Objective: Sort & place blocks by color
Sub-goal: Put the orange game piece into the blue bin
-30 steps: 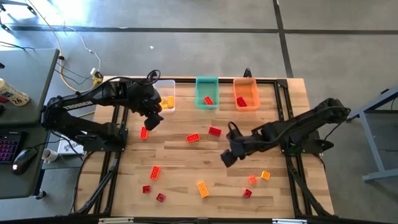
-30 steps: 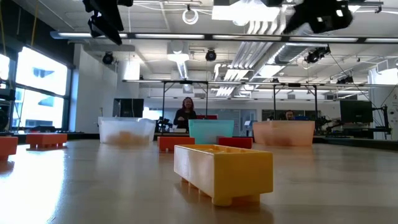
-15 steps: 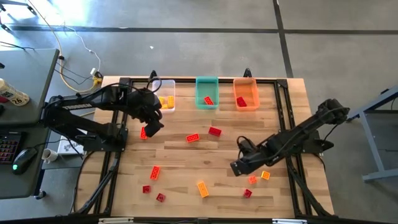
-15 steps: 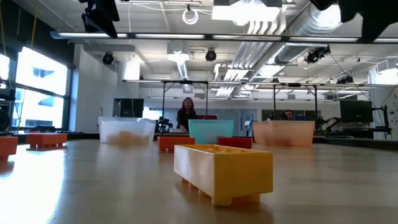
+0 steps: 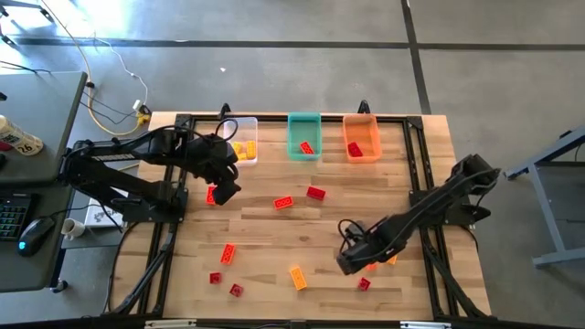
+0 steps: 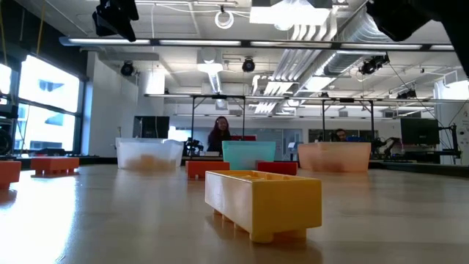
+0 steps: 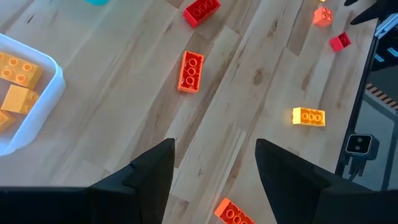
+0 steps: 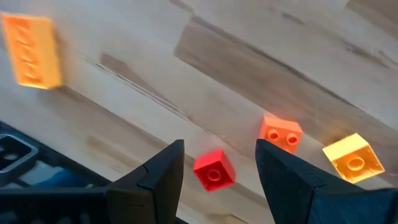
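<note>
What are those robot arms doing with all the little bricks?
They're sorting toy bricks by color into three bins. The right gripper hangs open over a small red brick near the table's front, holding nothing. The left gripper is open and empty too, beside the clear bin that holds yellow bricks. Many bricks still lie loose on the table.

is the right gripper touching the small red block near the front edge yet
Apart. The right wrist view shows the right gripper open, small red block between its fingers with bare table either side.

No readable text, labels, brands or numbers on anything in view
</note>
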You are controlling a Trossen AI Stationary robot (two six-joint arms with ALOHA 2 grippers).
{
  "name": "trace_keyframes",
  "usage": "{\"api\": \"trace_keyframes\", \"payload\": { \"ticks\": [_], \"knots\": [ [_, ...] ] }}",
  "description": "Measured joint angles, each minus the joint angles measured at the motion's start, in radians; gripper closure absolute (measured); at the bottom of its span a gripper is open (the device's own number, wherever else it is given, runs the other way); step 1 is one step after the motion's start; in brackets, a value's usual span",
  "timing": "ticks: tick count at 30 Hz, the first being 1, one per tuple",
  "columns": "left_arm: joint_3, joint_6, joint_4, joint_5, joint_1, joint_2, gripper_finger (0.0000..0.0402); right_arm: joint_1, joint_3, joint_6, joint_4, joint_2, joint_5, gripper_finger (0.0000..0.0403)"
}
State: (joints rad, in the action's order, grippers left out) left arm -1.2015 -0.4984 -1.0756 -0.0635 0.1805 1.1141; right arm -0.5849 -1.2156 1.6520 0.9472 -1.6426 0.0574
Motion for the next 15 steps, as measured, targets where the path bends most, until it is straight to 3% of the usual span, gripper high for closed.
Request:
{"api": "trace_keyframes", "payload": {
  "ticks": [15],
  "knots": [
    [0.000, -0.007, 0.003, 0.052, 0.000, 0.000, 0.0190, -0.055, 0.000, 0.022, 0.058, -0.075, 0.050, 0.0217]
  ]
}}
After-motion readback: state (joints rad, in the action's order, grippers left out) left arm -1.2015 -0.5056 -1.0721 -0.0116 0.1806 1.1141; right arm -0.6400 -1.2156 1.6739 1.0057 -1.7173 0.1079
